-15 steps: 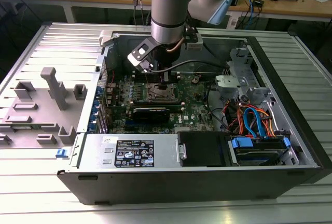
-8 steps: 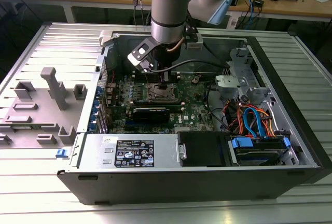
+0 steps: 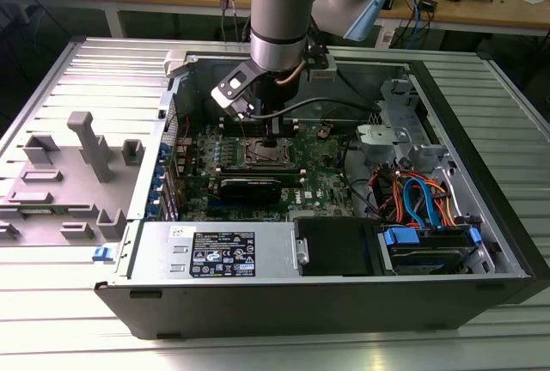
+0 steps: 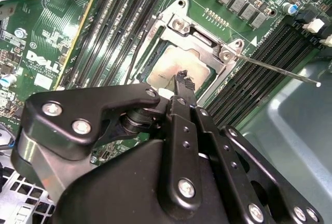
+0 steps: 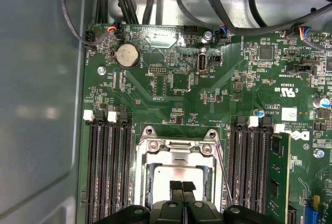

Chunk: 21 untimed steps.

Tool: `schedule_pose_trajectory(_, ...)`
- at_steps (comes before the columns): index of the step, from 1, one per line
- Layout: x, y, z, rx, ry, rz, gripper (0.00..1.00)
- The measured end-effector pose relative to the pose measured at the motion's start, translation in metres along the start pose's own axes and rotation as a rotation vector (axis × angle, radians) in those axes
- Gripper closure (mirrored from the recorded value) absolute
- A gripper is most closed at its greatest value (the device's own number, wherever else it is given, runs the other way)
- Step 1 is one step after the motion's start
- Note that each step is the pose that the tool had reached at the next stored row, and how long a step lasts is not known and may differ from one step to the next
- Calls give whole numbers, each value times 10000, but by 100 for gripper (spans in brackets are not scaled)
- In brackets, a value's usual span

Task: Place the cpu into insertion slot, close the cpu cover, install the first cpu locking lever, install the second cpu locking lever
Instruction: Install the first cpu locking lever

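The cpu (image 5: 179, 172) (image 4: 168, 66) lies flat in the insertion slot (image 3: 262, 155), its silver top showing through the cut-out of the cpu cover (image 5: 179, 154) (image 4: 205, 39). The cover lies down over it. My gripper (image 5: 181, 186) (image 4: 184, 83) (image 3: 271, 136) is shut with nothing between its fingers, its tips right over the near edge of the chip. A thin locking lever (image 4: 275, 69) (image 5: 224, 175) sticks out from the socket corner, unlatched, over the memory slots. I cannot make out a second lever for certain.
Black memory slots (image 5: 109, 172) flank the socket, with one green memory module (image 5: 278, 172) seated. In the exterior view's right, bundled cables (image 3: 417, 199) and a drive cage (image 3: 430, 246) fill the case. The power supply (image 3: 219, 251) sits in front. Case walls surround the board.
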State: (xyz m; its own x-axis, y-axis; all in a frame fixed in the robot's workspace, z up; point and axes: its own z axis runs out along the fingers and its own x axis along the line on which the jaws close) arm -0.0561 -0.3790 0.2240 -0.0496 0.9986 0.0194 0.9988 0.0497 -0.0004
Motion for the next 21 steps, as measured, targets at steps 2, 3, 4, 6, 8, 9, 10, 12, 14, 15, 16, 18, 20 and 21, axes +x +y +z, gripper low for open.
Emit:
schedule_pose_trajectory(2,0,0,-4,-2,2,-1,89)
schedule_pose_trajectory(3,0,0,-5,-1,2,-1,89)
schedule_pose_trajectory(4,0,0,-6,0,0,-1,89)
schedule_pose_trajectory(6,0,0,-7,0,0,-1,89)
schedule_pose_trajectory(8,0,0,-11,0,0,-1,89)
schedule_pose_trajectory(9,0,0,-12,-1,1,-1,89)
schedule_pose_trajectory(10,0,0,-15,-1,0,0,89)
schedule_pose_trajectory(12,0,0,-21,1,-2,0,89)
schedule_pose_trajectory(14,0,0,-31,0,0,0,89)
schedule_pose_trajectory(15,1,0,-36,-1,1,-1,89)
schedule_pose_trajectory(16,1,0,-38,-2,2,-1,89)
schedule_pose_trajectory(18,1,0,-49,-1,1,-1,89)
schedule_pose_trajectory(20,1,0,-54,-1,0,0,89)
schedule_pose_trajectory(21,1,0,-61,0,0,-1,89)
